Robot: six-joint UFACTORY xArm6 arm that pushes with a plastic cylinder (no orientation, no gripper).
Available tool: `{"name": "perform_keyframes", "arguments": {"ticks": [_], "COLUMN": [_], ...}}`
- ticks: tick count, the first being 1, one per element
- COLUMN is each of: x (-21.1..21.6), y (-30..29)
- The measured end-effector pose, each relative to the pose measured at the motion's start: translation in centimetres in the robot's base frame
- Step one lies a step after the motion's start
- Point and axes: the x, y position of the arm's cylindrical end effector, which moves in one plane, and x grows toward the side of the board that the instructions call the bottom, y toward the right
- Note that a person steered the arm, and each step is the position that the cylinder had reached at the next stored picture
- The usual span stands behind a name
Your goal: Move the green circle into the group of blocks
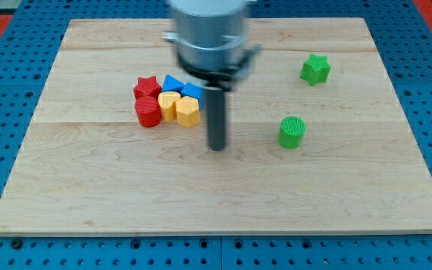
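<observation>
The green circle [292,132] stands alone on the wooden board, right of centre. My tip [217,147] rests on the board about a hundred pixels to its left, not touching it. The group lies just up and left of my tip: a red star [146,87], a red cylinder [148,112], a blue block [172,82], a second blue block [191,91], a yellow block [169,105] and a yellow heart-like block [188,111]. My tip sits just right of and below the yellow hexagonal block.
A green star [315,69] sits alone near the view's upper right. The arm's grey body [208,34] hangs over the top middle of the board. The board [88,195] lies on a blue perforated table.
</observation>
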Motion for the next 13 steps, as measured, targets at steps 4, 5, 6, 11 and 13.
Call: {"name": "perform_keyframes", "arguments": {"ticks": [4, 5, 6, 11, 13], "x": [-0.8, -2.5, -2.0, -2.2, -1.5], "y": [10.6, 9.1, 3.9, -2.2, -5.8]}}
